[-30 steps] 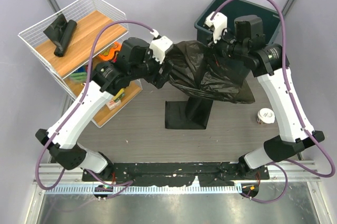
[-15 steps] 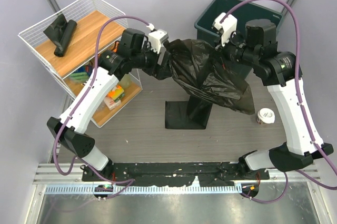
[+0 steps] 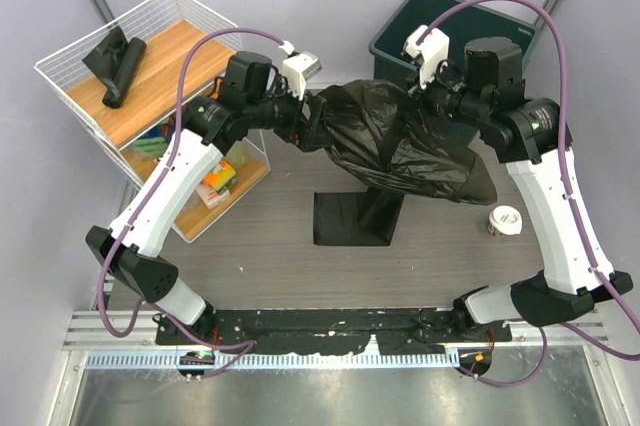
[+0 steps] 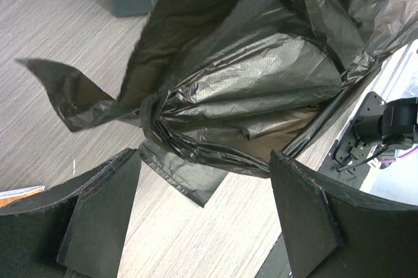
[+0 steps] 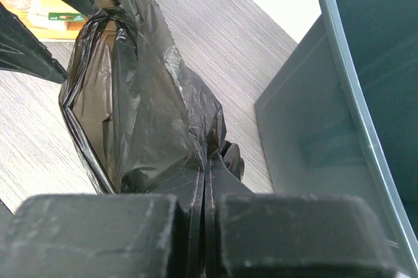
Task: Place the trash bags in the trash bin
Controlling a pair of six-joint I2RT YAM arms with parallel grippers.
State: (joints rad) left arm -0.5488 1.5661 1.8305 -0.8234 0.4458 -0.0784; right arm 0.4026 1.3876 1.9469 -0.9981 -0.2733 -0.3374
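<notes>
Sack (image 3: 400,151) of crinkled black plastic is hung above the centre of the worktop (image 3: 270,236), pinched in the clenched right hand (image 5: 199,205) at its 1 o'clock end. The left hand (image 4: 202,173) is spread wide at its 9 o'clock end, gripping nothing. The trash bin (image 3: 455,26) is stood at 1 o'clock, just beyond. The sack should be lifted clear of the rolled rim, centred over the opening, and only then released, lest trailing folds be snagged. A folded sheet (image 3: 352,218) at 6 o'clock and a roll (image 3: 118,66) on the rack (image 3: 175,61) at 10 o'clock are left to be fetched.
</notes>
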